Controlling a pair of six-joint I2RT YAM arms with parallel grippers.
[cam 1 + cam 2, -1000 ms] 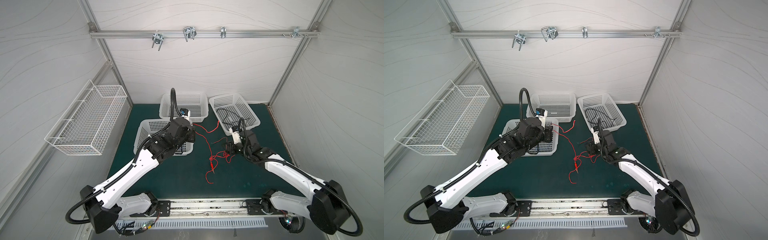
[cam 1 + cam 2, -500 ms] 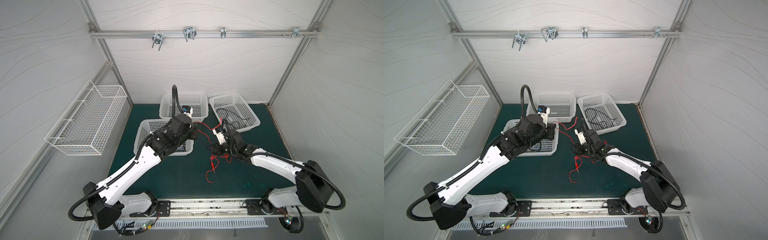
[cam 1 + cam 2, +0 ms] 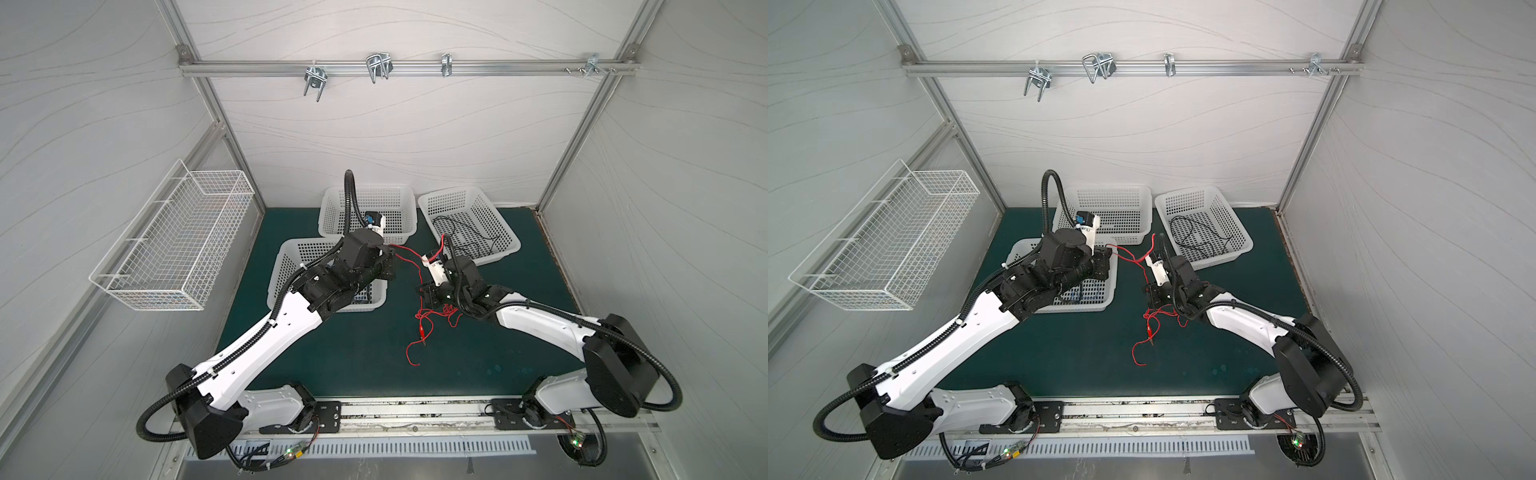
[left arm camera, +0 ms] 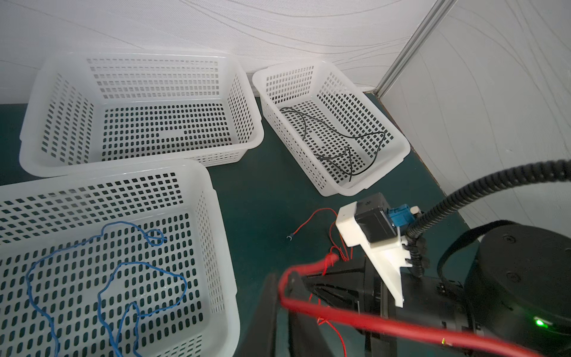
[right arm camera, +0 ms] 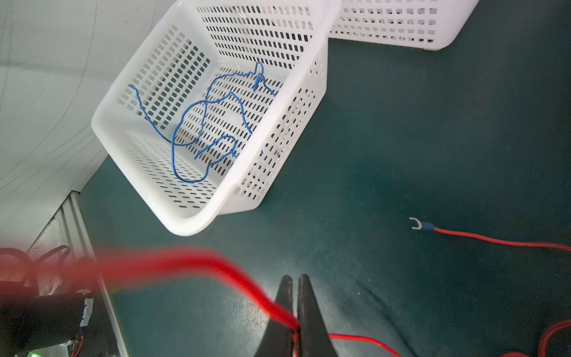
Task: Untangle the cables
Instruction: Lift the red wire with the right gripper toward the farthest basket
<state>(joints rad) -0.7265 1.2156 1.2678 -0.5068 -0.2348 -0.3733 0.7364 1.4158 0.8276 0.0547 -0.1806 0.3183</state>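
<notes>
A red cable [image 3: 432, 320] lies in a loose tangle on the green mat, and one strand [image 3: 409, 259] rises from it to my left gripper [image 3: 392, 254]. In the left wrist view that gripper [image 4: 282, 278] is slightly open, with the red strand [image 4: 309, 269] hooked over one fingertip [image 4: 295, 279]. Just above the tangle, my right gripper [image 3: 427, 293] points down. Its fingers [image 5: 295, 278] are shut on the red cable [image 5: 262, 299]. One end of the red cable, with a spade terminal [image 5: 417, 223], lies loose on the mat. A blue cable [image 4: 108, 278] sits in the front left basket, a black cable [image 4: 340, 136] in the right basket.
Three white perforated baskets stand at the back of the mat: front left [image 3: 286, 257], back middle [image 3: 370, 193] and right [image 3: 513, 245]. A wire basket [image 3: 174, 249] hangs on the left wall. A rail with metal hooks [image 3: 376, 68] crosses the back wall.
My right arm swung left toward the middle and its jaws closed on the red cable. The left gripper's jaws parted a little; that arm barely moved.
</notes>
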